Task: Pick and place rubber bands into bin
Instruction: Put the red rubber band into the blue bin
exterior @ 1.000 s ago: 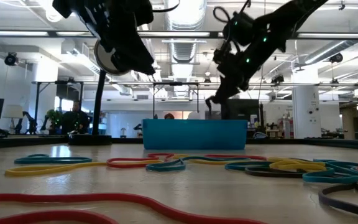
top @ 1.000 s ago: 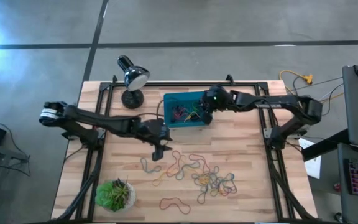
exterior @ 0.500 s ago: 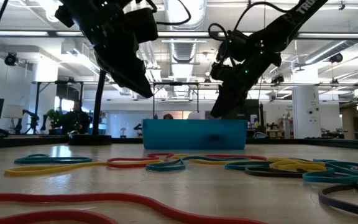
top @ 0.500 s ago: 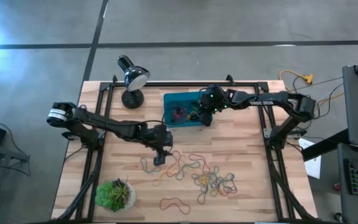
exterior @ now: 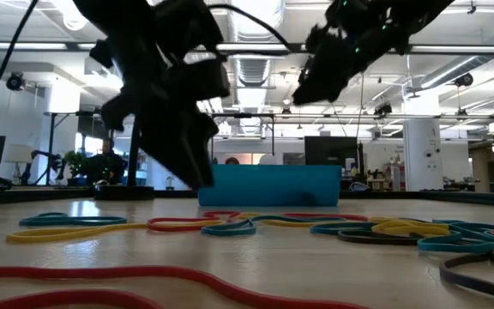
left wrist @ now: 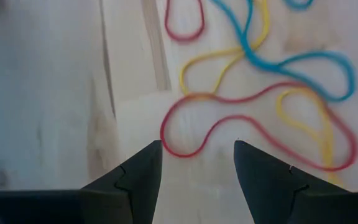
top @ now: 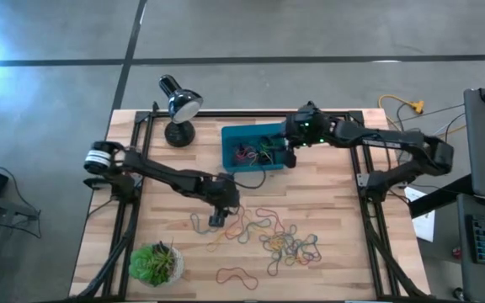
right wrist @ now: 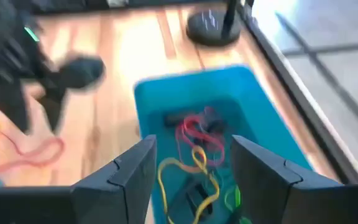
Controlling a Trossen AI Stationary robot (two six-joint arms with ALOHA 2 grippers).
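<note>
The left pincer (left wrist: 196, 163) is being held spread over a red rubber band (left wrist: 241, 124); overlapping neighbours risk being dragged along. The right pincer (right wrist: 191, 163) is spread above the bin (right wrist: 263, 99).

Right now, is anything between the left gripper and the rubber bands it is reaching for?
Nothing visible. The left gripper is open just above the rubber bands, with bare table around them; a red loop lies right ahead of its fingertips.

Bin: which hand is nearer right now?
Right. The right hand is open above the bin's right end. The left hand is open, low over the rubber bands out on the table, away from it.
</note>
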